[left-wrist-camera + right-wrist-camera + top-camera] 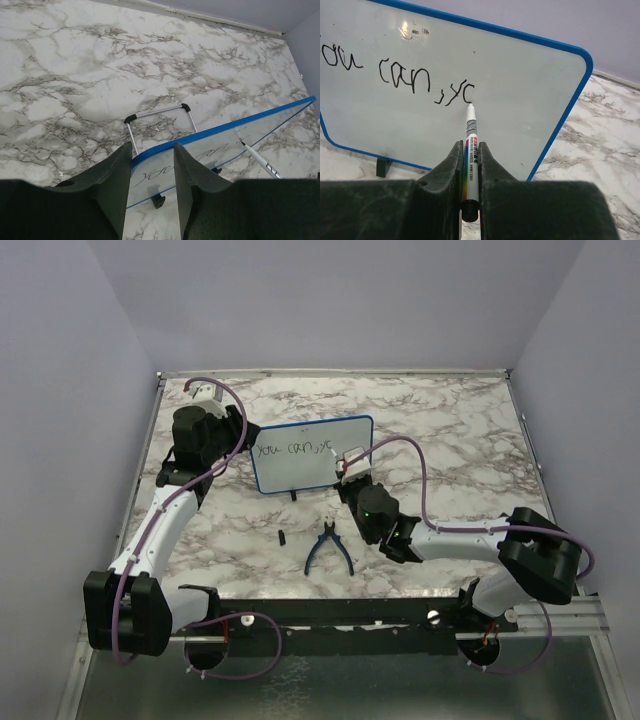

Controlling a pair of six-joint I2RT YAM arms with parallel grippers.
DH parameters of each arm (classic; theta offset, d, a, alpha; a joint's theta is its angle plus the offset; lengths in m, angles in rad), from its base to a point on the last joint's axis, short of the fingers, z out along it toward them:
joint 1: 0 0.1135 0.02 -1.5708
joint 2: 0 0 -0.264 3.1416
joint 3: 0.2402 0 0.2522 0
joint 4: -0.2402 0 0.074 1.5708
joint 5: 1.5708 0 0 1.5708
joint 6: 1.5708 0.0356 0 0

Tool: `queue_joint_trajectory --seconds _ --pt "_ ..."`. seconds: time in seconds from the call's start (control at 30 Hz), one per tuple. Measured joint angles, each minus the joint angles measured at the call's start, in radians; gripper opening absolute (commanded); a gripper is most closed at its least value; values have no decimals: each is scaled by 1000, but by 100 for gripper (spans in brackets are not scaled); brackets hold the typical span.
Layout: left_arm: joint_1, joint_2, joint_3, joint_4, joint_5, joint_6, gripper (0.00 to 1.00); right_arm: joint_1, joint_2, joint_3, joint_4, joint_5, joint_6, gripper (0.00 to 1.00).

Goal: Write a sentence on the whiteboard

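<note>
The whiteboard [310,455] stands tilted on black feet mid-table, blue-framed. The sentence [395,75] reads "you can, yc" in black. In the right wrist view my right gripper [470,145] is shut on a white marker [470,125], whose tip touches the board [530,100] at the end of the last letter. In the left wrist view my left gripper [153,146] straddles the board's top left corner [150,152]: the left finger sits at its left edge and the right finger over its front face. The marker [257,159] shows at the right there.
Blue-handled pliers [328,548] lie on the marble in front of the board. A small black piece [283,537] lies to their left. A metal wire stand [157,112] props the board from behind. Grey walls close the table on three sides.
</note>
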Motion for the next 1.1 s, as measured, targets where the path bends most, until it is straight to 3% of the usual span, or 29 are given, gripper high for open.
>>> queue_joint_trajectory --seconds 1.1 --pt "0 0 0 -1 0 0 40 0 -2 30 47 4 -61 1"
